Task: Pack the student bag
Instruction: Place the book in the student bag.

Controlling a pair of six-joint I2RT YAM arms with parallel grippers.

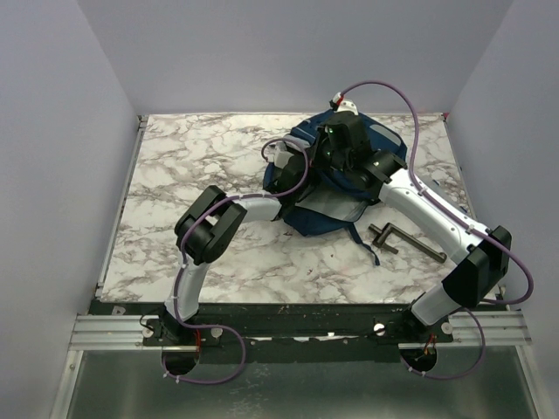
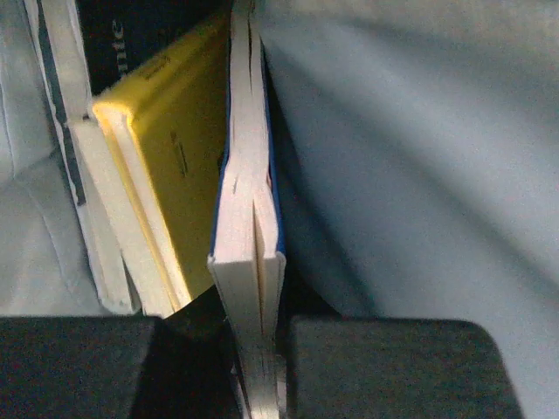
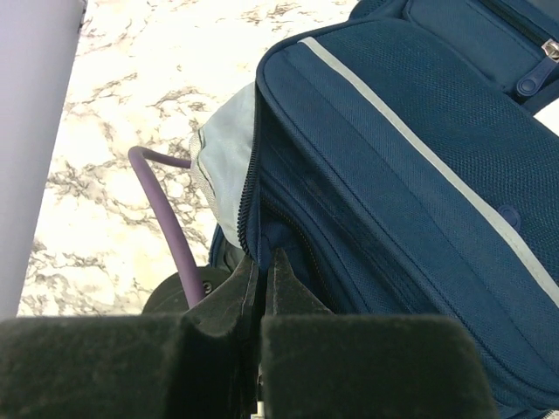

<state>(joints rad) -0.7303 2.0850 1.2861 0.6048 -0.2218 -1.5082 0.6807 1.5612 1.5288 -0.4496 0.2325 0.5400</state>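
The student bag lies at the back of the marble table, navy with a grey stripe. My left gripper is inside it, against the pale grey lining. It is shut on a blue-covered book held spine-away, page edges toward the camera. To the left of that book, a yellow book and a white-edged book stand in the bag. My right gripper is shut on the bag's zipper edge, holding the opening up.
A dark metal crank-shaped tool lies on the table right of the bag. A purple cable loops beside the bag's opening. Lilac walls enclose the table on three sides.
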